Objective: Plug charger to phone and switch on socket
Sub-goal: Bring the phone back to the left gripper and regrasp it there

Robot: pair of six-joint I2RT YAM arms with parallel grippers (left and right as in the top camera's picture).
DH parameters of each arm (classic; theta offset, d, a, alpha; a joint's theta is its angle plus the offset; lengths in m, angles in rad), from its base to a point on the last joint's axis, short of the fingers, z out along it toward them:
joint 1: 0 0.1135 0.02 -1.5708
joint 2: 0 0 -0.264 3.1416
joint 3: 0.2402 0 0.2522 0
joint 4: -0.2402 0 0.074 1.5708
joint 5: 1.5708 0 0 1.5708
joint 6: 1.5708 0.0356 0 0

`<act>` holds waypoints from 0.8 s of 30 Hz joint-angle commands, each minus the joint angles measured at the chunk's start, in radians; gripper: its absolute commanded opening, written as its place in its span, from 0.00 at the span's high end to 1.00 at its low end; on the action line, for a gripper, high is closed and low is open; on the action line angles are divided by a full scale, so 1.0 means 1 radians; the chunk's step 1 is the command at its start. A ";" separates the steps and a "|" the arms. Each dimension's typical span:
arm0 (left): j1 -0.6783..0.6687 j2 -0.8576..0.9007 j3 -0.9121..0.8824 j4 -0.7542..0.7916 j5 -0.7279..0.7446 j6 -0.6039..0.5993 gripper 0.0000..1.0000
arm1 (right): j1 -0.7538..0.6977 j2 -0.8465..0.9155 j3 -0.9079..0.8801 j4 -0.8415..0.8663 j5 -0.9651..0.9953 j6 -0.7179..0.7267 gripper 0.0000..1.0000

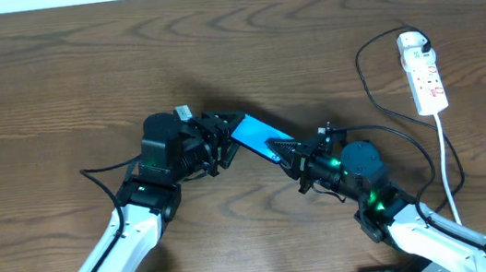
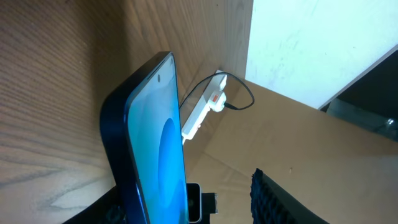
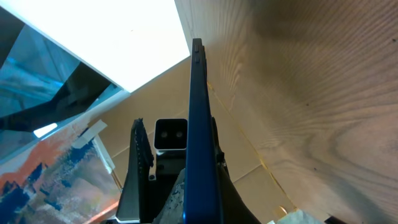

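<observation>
Left jaws open around phone end; right jaws at opposite end — grip unclear. Risk: phone twisting loose — plug missing port.

One phone, one socket, one charger

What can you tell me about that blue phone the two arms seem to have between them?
The phone is a slim slab with a glowing blue screen showing a paler circle, edged in dark frame. It is lifted above the wooden table, between the left gripper and the right gripper. The right wrist view shows it nearly edge-on. Whether the cable is plugged in cannot be seen.
</observation>
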 commanded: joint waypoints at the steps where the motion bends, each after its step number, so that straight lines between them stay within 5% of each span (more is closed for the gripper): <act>1: -0.010 0.004 0.009 0.006 -0.006 -0.020 0.47 | 0.012 -0.002 0.010 0.027 -0.006 0.012 0.99; 6: -0.018 0.004 0.009 0.006 -0.009 -0.024 0.48 | 0.019 -0.001 0.010 0.068 -0.006 0.011 0.99; 24: -0.018 0.004 0.009 0.007 -0.009 -0.068 0.78 | 0.038 0.012 0.011 0.067 0.002 0.012 0.99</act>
